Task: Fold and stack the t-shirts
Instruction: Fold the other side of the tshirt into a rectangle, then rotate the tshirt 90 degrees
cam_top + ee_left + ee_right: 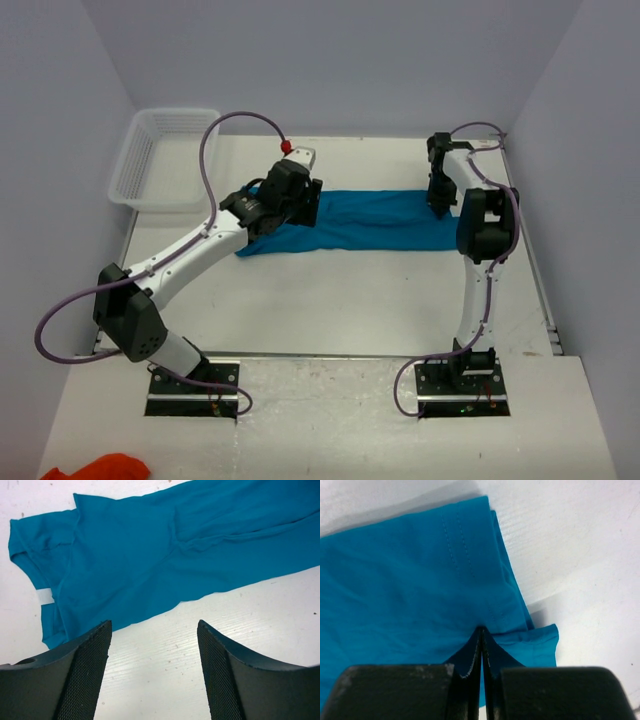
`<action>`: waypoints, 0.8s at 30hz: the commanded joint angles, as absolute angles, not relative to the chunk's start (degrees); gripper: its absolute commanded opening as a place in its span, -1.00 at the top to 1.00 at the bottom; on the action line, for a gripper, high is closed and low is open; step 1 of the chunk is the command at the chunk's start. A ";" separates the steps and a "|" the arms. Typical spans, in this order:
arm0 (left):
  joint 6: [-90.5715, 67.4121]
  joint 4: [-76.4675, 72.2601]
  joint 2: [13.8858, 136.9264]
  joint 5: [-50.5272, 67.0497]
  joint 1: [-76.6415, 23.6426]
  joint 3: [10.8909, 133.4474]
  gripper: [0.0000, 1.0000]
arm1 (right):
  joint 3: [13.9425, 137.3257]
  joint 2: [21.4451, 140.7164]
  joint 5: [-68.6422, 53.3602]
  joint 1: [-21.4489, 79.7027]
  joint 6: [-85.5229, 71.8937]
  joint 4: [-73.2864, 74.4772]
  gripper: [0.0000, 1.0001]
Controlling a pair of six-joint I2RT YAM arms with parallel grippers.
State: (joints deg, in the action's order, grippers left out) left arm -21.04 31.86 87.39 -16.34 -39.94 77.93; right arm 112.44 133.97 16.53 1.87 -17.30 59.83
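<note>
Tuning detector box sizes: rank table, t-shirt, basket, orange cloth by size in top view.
1. table
2. t-shirt
3. basket
4. orange cloth, cropped by frame

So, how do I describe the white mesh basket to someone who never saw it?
Find the far left corner of the white table. There stands a white plastic mesh basket, the only raised, lattice-walled container; the teal-blue t-shirt nearby lies flat.
</note>
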 commanded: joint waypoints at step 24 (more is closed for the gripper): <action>-31.55 36.21 114.26 -5.10 -25.05 91.84 1.00 | 99.32 110.30 3.87 9.32 -14.24 51.94 1.00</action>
